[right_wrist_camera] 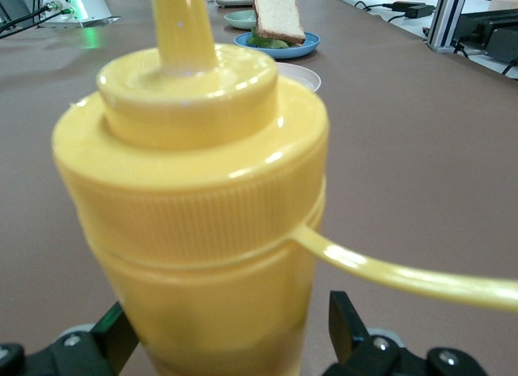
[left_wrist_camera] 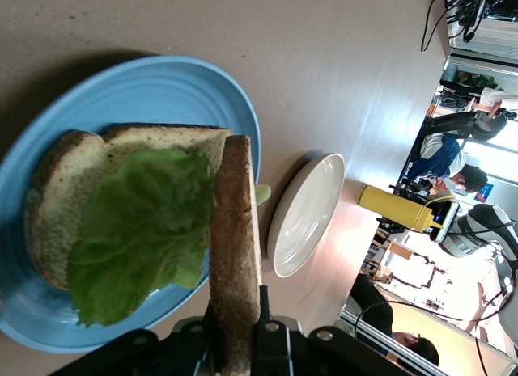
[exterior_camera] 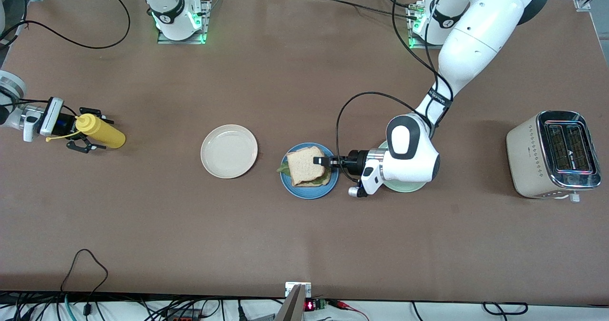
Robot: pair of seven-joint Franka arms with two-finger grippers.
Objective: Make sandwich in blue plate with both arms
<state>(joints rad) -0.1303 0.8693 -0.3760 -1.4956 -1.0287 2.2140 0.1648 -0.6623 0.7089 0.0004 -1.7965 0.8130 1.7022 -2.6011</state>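
Step in hand: placing top bread slice (left_wrist_camera: 236,255). Left tool (exterior_camera: 321,161) pinched it on edge over lettuce (left_wrist_camera: 142,230) on blue plate (exterior_camera: 309,191), mid-bench. Right tool (exterior_camera: 88,130) stood spread around mustard bottle (exterior_camera: 101,131). Next: lay slice flat, release.

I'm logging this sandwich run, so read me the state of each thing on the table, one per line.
top bread slice: tilted, pinched by the left gripper over the lettuce
lettuce: flat on the bottom slice
bottom bread slice: flat on the blue plate
blue plate: holding the unfinished sandwich
cream plate: bare
mint-green plate: mostly hidden under the left arm
mustard bottle: standing between the right gripper's open fingers
toaster: slots empty
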